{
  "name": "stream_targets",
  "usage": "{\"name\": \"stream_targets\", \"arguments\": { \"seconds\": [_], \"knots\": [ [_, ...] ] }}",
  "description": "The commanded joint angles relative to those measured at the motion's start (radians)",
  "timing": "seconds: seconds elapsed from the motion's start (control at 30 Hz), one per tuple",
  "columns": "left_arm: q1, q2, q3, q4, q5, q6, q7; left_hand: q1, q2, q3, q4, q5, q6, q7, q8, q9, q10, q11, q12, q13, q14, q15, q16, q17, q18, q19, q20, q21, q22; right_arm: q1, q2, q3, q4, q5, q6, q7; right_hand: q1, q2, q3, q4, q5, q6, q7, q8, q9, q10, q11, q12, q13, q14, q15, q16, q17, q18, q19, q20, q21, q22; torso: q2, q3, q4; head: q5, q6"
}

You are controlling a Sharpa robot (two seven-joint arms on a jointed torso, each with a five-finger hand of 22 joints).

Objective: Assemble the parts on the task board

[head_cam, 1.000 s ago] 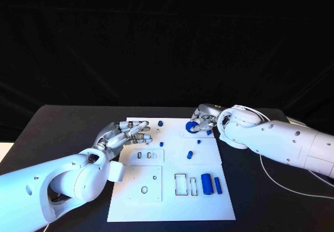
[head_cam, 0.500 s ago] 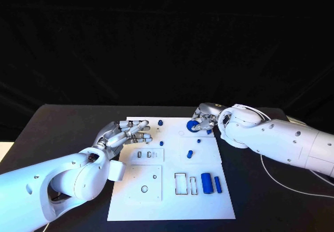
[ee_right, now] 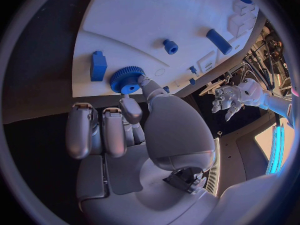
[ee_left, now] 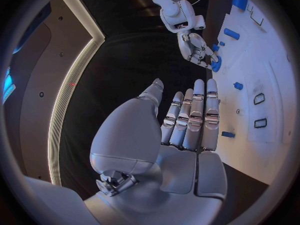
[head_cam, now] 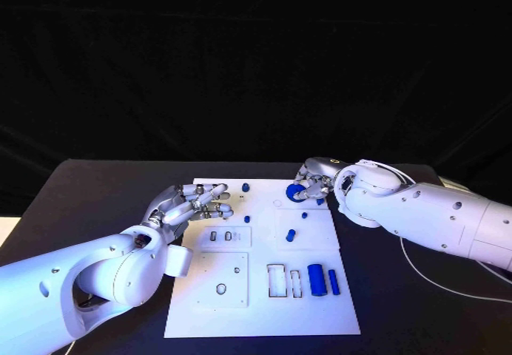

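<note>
Barely any change over the last second: right hand (head_cam: 311,183) still pinches the blue gear (head_cam: 294,194) at the task board's (head_cam: 261,318) far right corner, seemingly seating it. Left hand (head_cam: 190,207) hovers over the board's left edge, fingers loosely spread, empty.

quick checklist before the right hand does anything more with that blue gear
1. Grip: right hand pinches the round toothed blue gear at its rim: ok.
2. Gear seated flat on the white task board: cannot tell.
3. Left hand holds nothing, fingers apart, away from the gear: ok.
4. Small blue peg stands apart from the gear: ok.
5. Large blue cylinder lies well away: ok.
</note>
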Motion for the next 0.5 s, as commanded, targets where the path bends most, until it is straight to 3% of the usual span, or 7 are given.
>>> {"name": "stream_targets", "arguments": {
  "seconds": [0.03, 0.5],
  "knots": [
    [0.001, 0.002, 0.001, 0.0, 0.0, 0.023, 0.005, 0.003, 0.011, 0.0, -0.007, 0.0, -0.009, 0.014, -0.005, -0.001, -0.007, -0.001, -0.003, -0.001, -0.007, 0.002, -0.007, 0.003, 0.018, 0.002, 0.003, -0.004, -0.002, -0.004, -0.001, -0.002, 0.002, -0.014, 0.004, -0.011, 0.0, -0.012, -0.005, 0.001, 0.004, -0.008, -0.001, -0.007, -0.002, -0.006, 0.0, -0.006, -0.002, 0.056, 0.008, 0.006, 0.002, -0.011, 0.003, 0.003, 0.004, 0.001, 0.0, 0.0001, 0.0001, -0.001, -0.001],
    [0.001, 0.001, 0.001, 0.0, 0.0, 0.025, 0.005, 0.003, 0.011, 0.0, -0.007, -0.001, -0.009, 0.014, -0.005, -0.001, -0.007, 0.0, -0.003, -0.001, -0.007, 0.002, -0.007, 0.003, 0.018, 0.002, 0.003, -0.004, -0.002, -0.006, -0.007, -0.002, 0.007, -0.014, -0.005, -0.013, -0.011, -0.024, -0.009, 0.008, 0.016, -0.012, 0.0, -0.008, -0.002, -0.017, 0.001, -0.023, -0.014, 0.056, 0.009, 0.005, 0.003, -0.01, 0.001, 0.005, 0.004, 0.001, 0.0, 0.0002, 0.0005, -0.002, 0.0]
  ]
}}
